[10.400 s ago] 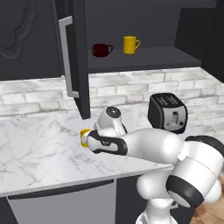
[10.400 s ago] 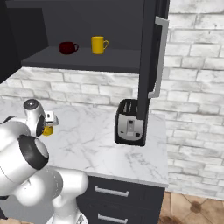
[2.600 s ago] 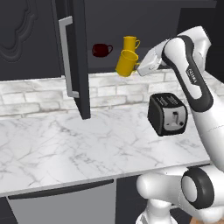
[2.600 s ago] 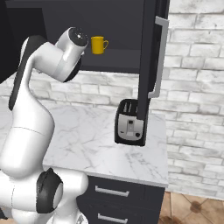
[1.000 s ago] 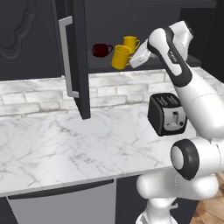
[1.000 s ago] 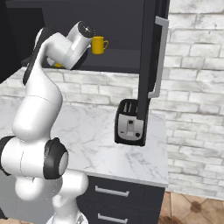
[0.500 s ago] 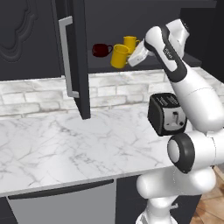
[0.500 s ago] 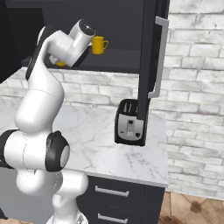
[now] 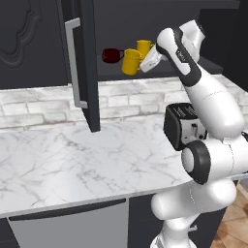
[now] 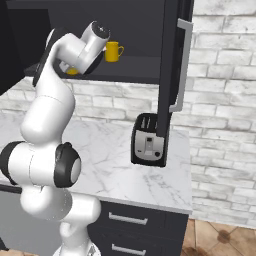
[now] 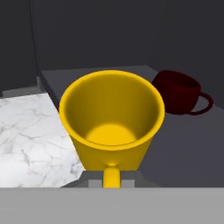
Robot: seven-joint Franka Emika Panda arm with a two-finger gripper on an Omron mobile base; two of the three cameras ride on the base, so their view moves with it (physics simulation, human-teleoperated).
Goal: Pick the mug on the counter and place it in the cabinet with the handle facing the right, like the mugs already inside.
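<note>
mug (image 11: 113,120) clamped in gripper (image 11: 111,177), handle (image 11: 111,176) between jaws

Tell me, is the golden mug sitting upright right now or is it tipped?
Tipped. The mug hangs tilted at the end effector, in the air before the cabinet shelf.

Marble counter (image 9: 72,160) bears toaster (image 9: 181,123); cabinet shelf (image 11: 183,131) bears red mug (image 11: 179,92), lemon mug (image 10: 113,51).

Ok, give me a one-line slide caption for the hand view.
Held mug tipped open-end back toward the camera over the cabinet shelf edge, red mug beyond, counter below.
</note>
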